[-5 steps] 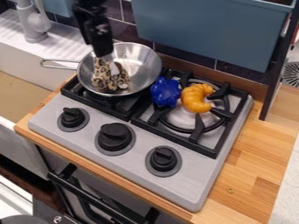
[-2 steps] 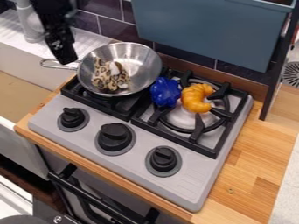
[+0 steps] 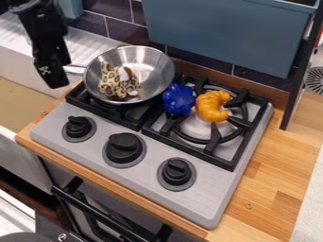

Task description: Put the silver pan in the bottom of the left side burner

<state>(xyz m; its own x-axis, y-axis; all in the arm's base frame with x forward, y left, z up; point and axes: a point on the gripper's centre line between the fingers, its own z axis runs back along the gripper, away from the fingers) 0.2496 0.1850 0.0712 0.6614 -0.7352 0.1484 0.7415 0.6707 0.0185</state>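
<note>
My black gripper (image 3: pixel 56 78) hangs at the upper left, over the edge between sink and stove, in front of the pan's handle and hiding part of it. The silver pan (image 3: pixel 151 68) rests on the left side burner (image 3: pixel 80 96), toward its rear, with its handle pointing left. Inside the pan lies a leopard-print cloth item (image 3: pixel 110 85) with a whitish part. The front of the left burner's black grate shows below the pan.
On the right burner grate (image 3: pixel 214 146) sit a blue spiky toy (image 3: pixel 178 99) and an orange croissant-shaped toy (image 3: pixel 211 106). Three black knobs line the stove's front. A blue-grey bin (image 3: pixel 221 35) hangs behind; the white sink (image 3: pixel 22 64) is at left.
My gripper has moved left and somewhat down, from above the pan's contents to beside the handle. The pan and the toys have stayed where they were.
</note>
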